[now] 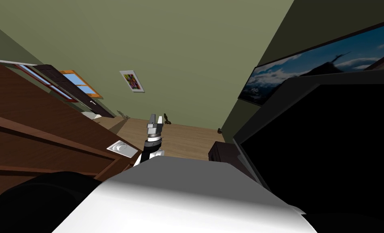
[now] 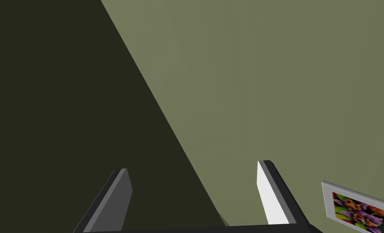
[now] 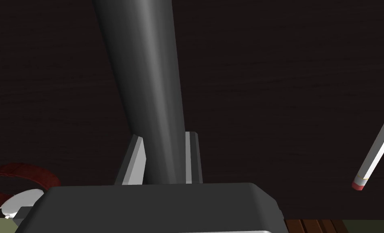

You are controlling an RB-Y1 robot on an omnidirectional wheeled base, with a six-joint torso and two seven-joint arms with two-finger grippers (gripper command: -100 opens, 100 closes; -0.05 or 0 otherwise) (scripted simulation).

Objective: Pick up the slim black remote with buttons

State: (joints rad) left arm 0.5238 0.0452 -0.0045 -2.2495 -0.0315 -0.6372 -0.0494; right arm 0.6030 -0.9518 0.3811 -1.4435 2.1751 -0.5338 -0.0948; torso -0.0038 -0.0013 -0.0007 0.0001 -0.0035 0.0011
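Dark wood-grained worktop (image 3: 288, 81) is the backdrop in the right wrist view, so here's a quick count of what shows against it; one remote (image 3: 146, 73), one pencil (image 3: 379, 141) with a red end, one red ring (image 3: 41, 174), and one small white round thing (image 3: 19, 200) just beside that ring. Right gripper (image 3: 165, 135) has its two fingers (image 3: 135, 162) pinching the remote's long sides, one on each side; the remote is slim and dark grey, with its long axis running straight out from the gripper body, along the fingers and well past their tips, leaning a touch toward the ring's side; can't tell if it's touching the worktop or off it. The face I can see is plain grey, so buttons or any label can't be made out from here. Pencil sits well apart from the remote, on the opposite side from the ring. Left gripper (image 1: 155, 118) is held up in front in the head view, over the wooden floor (image 1: 187, 139); its two fingers (image 2: 270, 194) are spread wide.
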